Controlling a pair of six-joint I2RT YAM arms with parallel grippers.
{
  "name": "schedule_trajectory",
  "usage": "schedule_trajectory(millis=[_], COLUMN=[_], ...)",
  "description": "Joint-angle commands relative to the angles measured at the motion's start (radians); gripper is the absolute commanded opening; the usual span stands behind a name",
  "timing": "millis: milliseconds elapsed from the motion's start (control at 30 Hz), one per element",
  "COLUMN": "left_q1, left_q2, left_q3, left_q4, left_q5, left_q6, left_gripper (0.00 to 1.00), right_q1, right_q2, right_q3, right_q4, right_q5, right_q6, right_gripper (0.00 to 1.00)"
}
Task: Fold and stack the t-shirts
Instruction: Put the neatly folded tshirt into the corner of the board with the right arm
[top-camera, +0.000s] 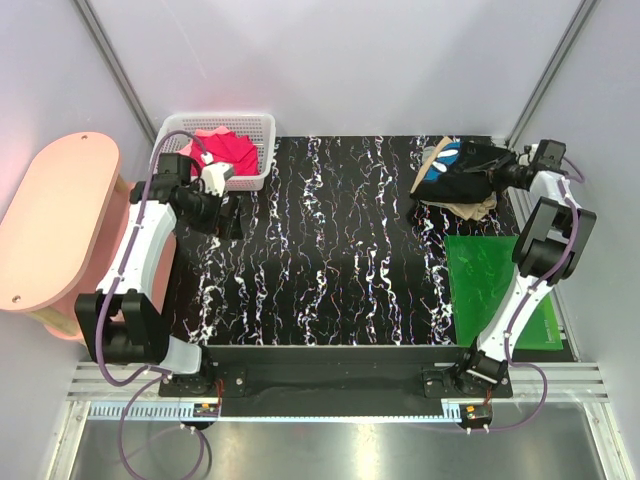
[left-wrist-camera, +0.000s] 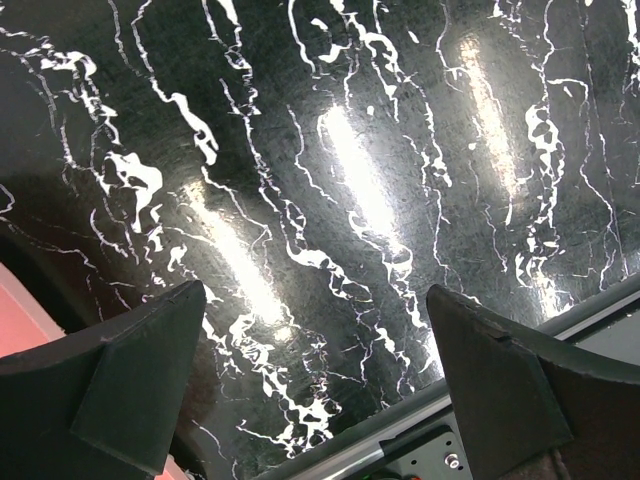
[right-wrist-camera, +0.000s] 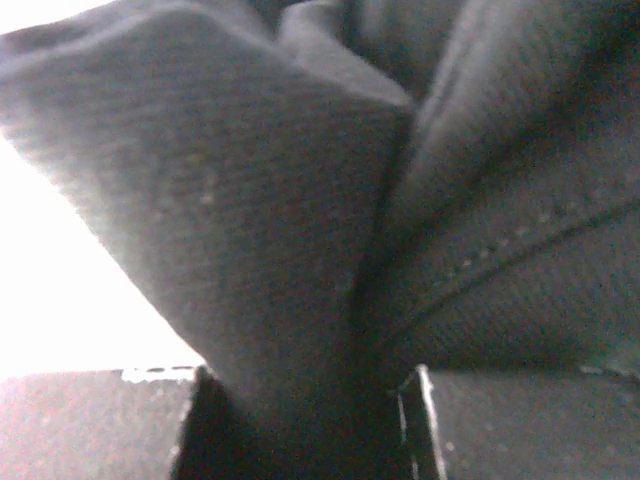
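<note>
A black t-shirt (top-camera: 462, 178) with a blue-and-white print lies bunched at the table's far right, on top of a tan t-shirt (top-camera: 472, 210). My right gripper (top-camera: 490, 172) is shut on a fold of the black t-shirt (right-wrist-camera: 300, 220), whose cloth fills the right wrist view between the jaws (right-wrist-camera: 300, 420). Red and pink t-shirts (top-camera: 225, 150) sit heaped in the white basket (top-camera: 262, 128) at the far left. Just in front of that basket my left gripper (top-camera: 232, 218) hangs open above the marbled tabletop (left-wrist-camera: 330, 180), with nothing between its fingers (left-wrist-camera: 120, 380).
A flat green board (top-camera: 495, 290) lies at the right, in front of the black and tan shirts. A pink oval side table (top-camera: 50, 225) stands beyond the table's left edge. The near table edge and a metal rail (left-wrist-camera: 400, 440) show under the left gripper.
</note>
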Motion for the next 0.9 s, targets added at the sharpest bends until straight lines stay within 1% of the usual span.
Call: schedule_trajectory(millis=[0,33,67,100,133,167,200,233,300,333,400,433,533,600,633,667,700,733,800,833,867], left_q1=[0.023,0.027,0.032,0.035,0.035,0.038,0.038,0.038,0.04,0.04,0.04,0.04,0.04,0.04,0.04,0.04,0.04,0.04,0.04,0.041,0.04], left_q2=[-0.049,-0.051,-0.057,-0.06,-0.063,-0.071,-0.075,-0.085,-0.092,-0.097,-0.105,-0.108,-0.115,-0.118,-0.118,-0.12,-0.118,-0.112,-0.105,-0.1,-0.097], left_q3=[-0.002,-0.004,-0.005,-0.007,-0.007,-0.009,-0.009,-0.009,-0.009,-0.009,-0.009,-0.01,-0.012,-0.012,-0.012,-0.009,-0.006,-0.002,0.01,0.013,0.021], left_q4=[0.02,0.02,0.019,0.019,0.02,0.023,0.019,0.019,0.016,0.017,0.011,0.011,0.004,0.003,0.003,0.002,0.003,0.003,0.0,-0.001,-0.001], left_q5=[0.044,0.053,0.059,0.07,0.073,0.077,0.077,0.077,0.079,0.079,0.081,0.081,0.084,0.081,0.082,0.082,0.081,0.081,0.079,0.077,0.076], left_q6=[0.024,0.025,0.028,0.028,0.028,0.028,0.028,0.028,0.03,0.031,0.033,0.031,0.03,0.031,0.03,0.03,0.027,0.024,0.019,0.021,0.019], left_gripper=[0.99,0.99,0.99,0.99,0.99,0.99,0.99,0.99,0.99,0.99,0.99,0.99,0.99,0.99,0.99,0.99,0.99,0.99,0.99,0.99,0.99], right_q1=[0.008,0.008,0.008,0.01,0.01,0.011,0.013,0.015,0.022,0.036,0.053,0.073,0.102,0.126,0.133,0.142,0.146,0.151,0.166,0.168,0.169], right_q2=[-0.022,-0.02,-0.024,-0.028,-0.037,-0.056,-0.069,-0.085,-0.122,-0.128,-0.14,-0.151,-0.227,-0.272,-0.283,-0.289,-0.283,-0.266,-0.173,-0.133,-0.058], right_q3=[0.034,0.069,0.089,0.124,0.141,0.16,0.195,0.209,0.267,0.295,0.383,0.404,0.425,0.424,0.41,0.396,0.369,0.367,0.405,0.424,0.441], right_q4=[-0.148,-0.224,-0.264,-0.336,-0.371,-0.407,-0.466,-0.488,-0.546,-0.574,-0.649,-0.663,-0.657,-0.613,-0.581,-0.552,-0.48,-0.459,-0.444,-0.445,-0.444], right_q5=[0.145,0.182,0.266,0.313,0.429,0.494,0.563,0.678,0.777,0.852,0.932,1.016,1.105,1.078,0.949,0.873,0.784,0.638,0.537,0.451,0.425], right_q6=[-0.1,-0.114,-0.132,-0.135,-0.137,-0.134,-0.126,-0.119,-0.119,-0.125,-0.129,-0.132,-0.125,-0.126,-0.132,-0.126,-0.125,-0.117,-0.116,-0.116,-0.113], right_gripper=[0.27,0.35,0.5,0.6,0.73,0.78,0.82,0.84,0.95,0.96,0.97,0.97,0.98,0.98,0.98,0.98,0.97,0.97,0.96,0.95,0.94])
